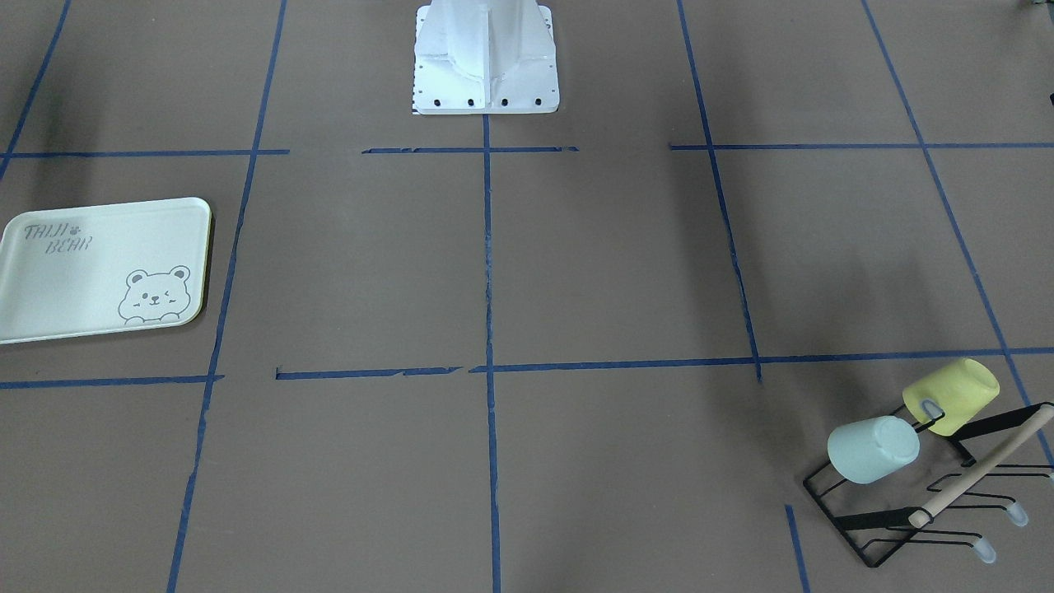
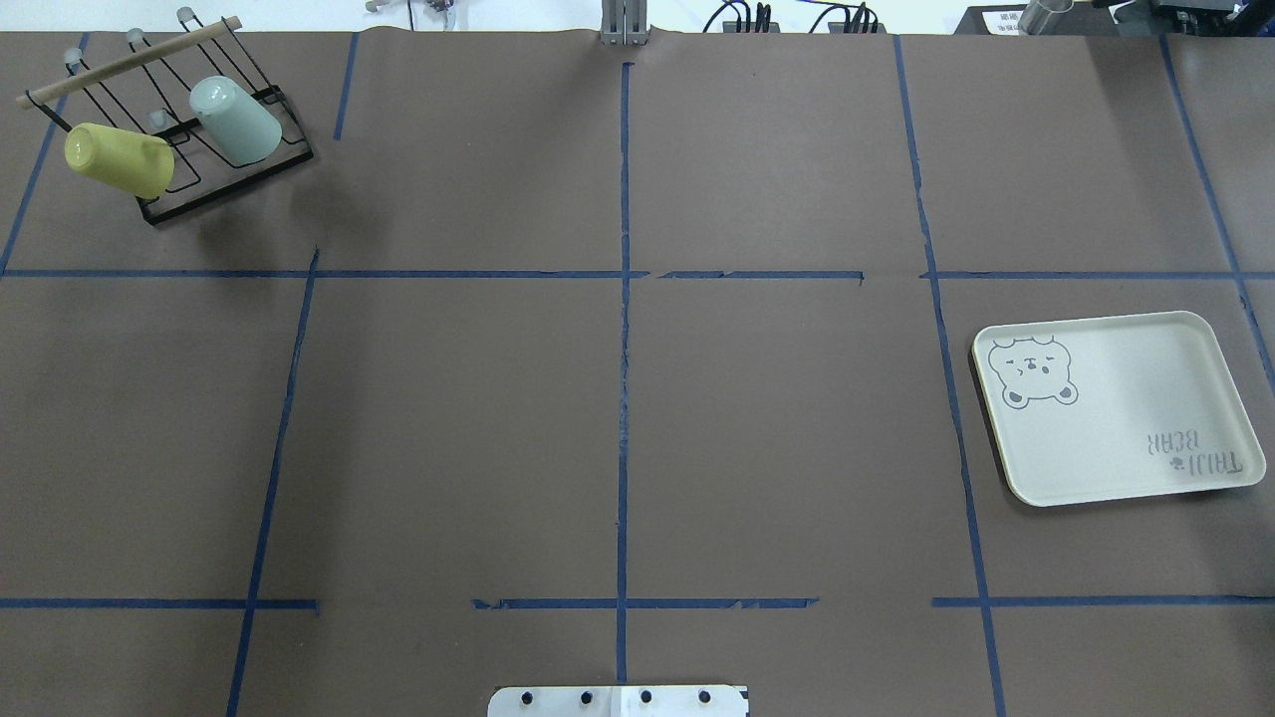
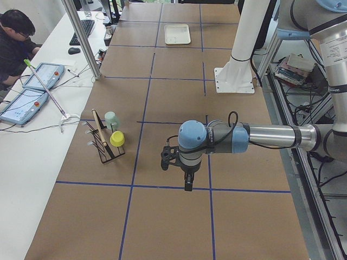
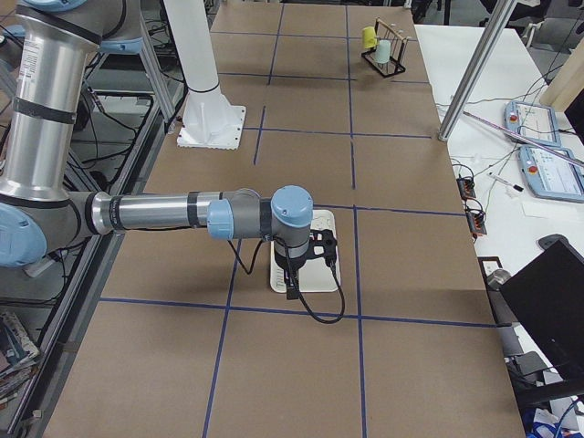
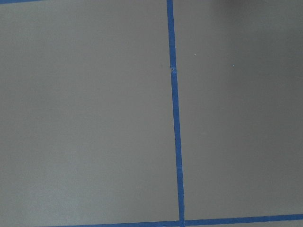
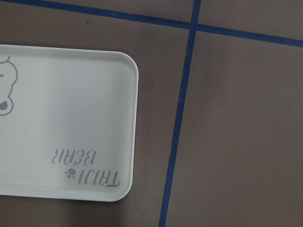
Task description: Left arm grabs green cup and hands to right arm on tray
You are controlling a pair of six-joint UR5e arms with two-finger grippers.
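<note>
In the front-facing view, the green cup [image 1: 873,449] is sitting tilted, mouth-down, on a peg of a black wire rack [image 1: 860,523], just beside a yellow cup [image 1: 951,394] on the neighbouring peg. The tray [image 1: 58,288] is lying well apart, at the opposite end of the table [image 1: 617,263], with no cup on it. No arm is showing here.

The overhead view is giving the same layout: rack and cups at the robot's far left, tray on its right, neither gripper in sight.

From the left end of the table, the left arm [image 3: 260,135] is hanging its left gripper [image 3: 187,184] pointing down over bare table, well apart from the rack. I cannot tell whether its jaws are parted.

From the right end, the right arm [image 4: 155,212] is holding the right gripper [image 4: 290,288] above the tray; its jaw state cannot be told either.

The left wrist camera is seeing only table and blue tape [image 5: 175,142]. The right wrist camera is looking down on the tray's lettered corner.

Judging by this, the task is only starting and the grab is not yet begun. Next, the left arm needs to be travelling out to the rack, lining up on the green cup rather than the yellow one, and lifting it along the peg's slant.
</note>
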